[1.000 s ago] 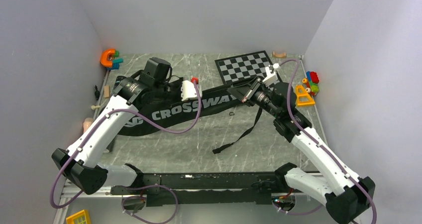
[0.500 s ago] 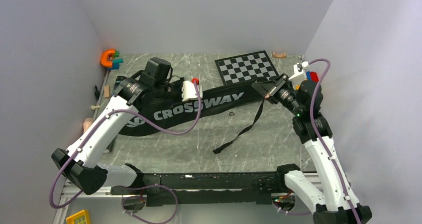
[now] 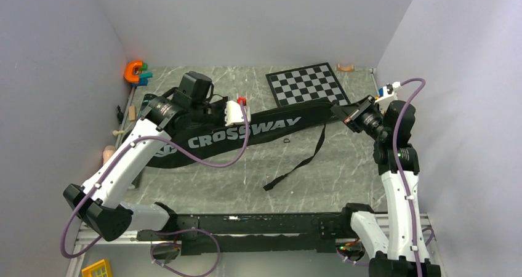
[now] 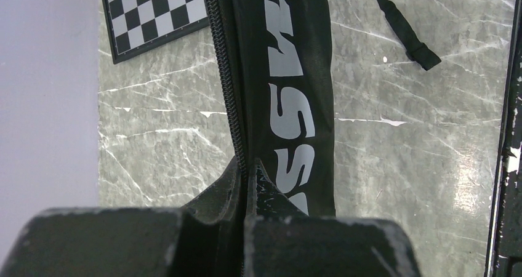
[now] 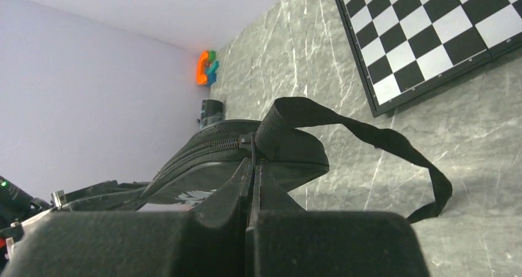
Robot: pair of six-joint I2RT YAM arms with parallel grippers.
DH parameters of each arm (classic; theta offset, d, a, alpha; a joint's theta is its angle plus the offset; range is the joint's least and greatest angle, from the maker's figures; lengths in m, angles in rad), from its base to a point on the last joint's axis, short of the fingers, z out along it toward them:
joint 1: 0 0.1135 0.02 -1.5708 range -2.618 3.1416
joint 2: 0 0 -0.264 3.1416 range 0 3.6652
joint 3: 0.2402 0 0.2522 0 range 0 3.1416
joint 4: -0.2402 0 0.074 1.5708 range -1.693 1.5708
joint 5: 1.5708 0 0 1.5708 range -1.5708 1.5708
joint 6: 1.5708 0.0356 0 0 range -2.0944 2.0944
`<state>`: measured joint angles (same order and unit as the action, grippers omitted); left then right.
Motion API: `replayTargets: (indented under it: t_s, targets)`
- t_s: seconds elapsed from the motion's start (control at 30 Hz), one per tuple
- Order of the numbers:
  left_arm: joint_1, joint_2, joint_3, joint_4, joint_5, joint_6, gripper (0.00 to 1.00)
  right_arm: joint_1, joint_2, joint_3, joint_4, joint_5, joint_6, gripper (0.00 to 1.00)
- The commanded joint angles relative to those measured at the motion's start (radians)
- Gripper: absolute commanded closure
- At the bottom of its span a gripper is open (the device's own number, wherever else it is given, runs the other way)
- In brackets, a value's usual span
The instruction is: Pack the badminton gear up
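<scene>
Black racket bag [image 3: 246, 132] clamped between left gripper [image 4: 246, 166], right gripper [image 5: 253, 163].

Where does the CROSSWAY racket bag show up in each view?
Top external: racket bag crosses mid-table diagonally.
Left wrist: racket bag runs top to bottom at centre.
Right wrist: racket bag end at centre, strap looping right.
Shared landmark: chessboard, top right, top left, top right respectively.

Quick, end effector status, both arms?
Left end effector: closed on the black fabric CROSSWAY racket bag, at its zipper edge.
Right end effector: closed on the bag's thin zipper pull.
</scene>
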<state>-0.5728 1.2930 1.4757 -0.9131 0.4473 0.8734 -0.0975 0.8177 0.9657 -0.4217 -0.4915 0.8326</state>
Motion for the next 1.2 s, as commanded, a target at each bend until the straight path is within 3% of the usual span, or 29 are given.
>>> replayTargets:
  t_s: [0.0, 0.17, 0.37, 0.53, 0.73, 1.0, 1.17]
  targets:
    - [0.001, -0.049, 0.021, 0.025, 0.004, 0.012, 1.0, -0.053, 0.009, 0.015, -0.034, -0.052, -0.039, 1.0]
    - [-0.003, -0.038, 0.028, 0.032, 0.003, 0.007, 1.0, -0.055, -0.002, -0.006, -0.01, -0.086, -0.032, 0.96]
    - [-0.04, 0.016, 0.032, 0.087, -0.008, -0.055, 1.0, -0.055, -0.01, 0.072, -0.021, -0.082, -0.028, 0.43]
    - [-0.12, 0.114, 0.072, 0.112, -0.003, -0.086, 1.0, -0.056, -0.023, 0.166, -0.085, 0.008, -0.059, 0.26]
    - [-0.164, 0.272, 0.156, 0.141, 0.025, -0.099, 1.0, -0.055, -0.06, 0.19, -0.154, 0.126, -0.081, 0.22]
    - [-0.182, 0.477, 0.163, 0.211, 0.04, -0.106, 1.0, -0.056, -0.084, 0.085, -0.157, 0.13, -0.06, 0.21]
    - [-0.181, 0.554, 0.146, 0.259, 0.022, -0.108, 0.85, -0.055, -0.103, -0.041, -0.114, 0.128, -0.05, 0.19]
